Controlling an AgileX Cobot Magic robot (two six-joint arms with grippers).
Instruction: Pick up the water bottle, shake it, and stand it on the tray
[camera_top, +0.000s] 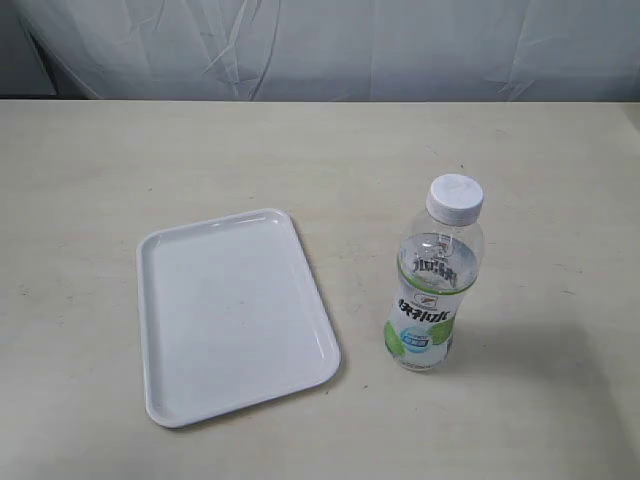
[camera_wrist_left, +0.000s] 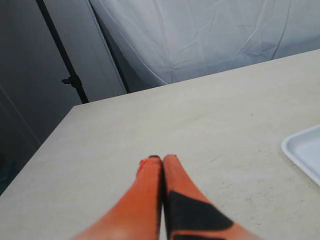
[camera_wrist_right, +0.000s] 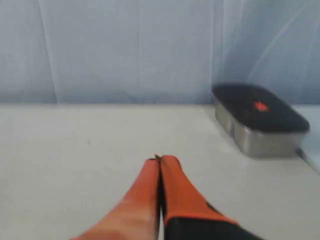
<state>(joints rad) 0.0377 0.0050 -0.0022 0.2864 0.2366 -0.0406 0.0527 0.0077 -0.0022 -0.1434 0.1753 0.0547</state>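
The water bottle (camera_top: 436, 280) stands upright on the table, clear with a white cap and a green-and-white label, to the right of the tray (camera_top: 232, 312). The white tray lies flat and holds nothing. Neither gripper shows in the exterior view. In the left wrist view my left gripper (camera_wrist_left: 162, 159) is shut, its orange fingers pressed together over bare table, and a corner of the tray (camera_wrist_left: 305, 150) shows off to one side. My right gripper (camera_wrist_right: 160, 160) is shut too, holding nothing; the bottle is out of its view.
The beige table (camera_top: 320, 160) stretches to a white cloth backdrop (camera_top: 330, 45). In the right wrist view a metal box with a black lid (camera_wrist_right: 259, 120) sits near the table's far edge. A black stand pole (camera_wrist_left: 62, 55) rises beyond the table corner.
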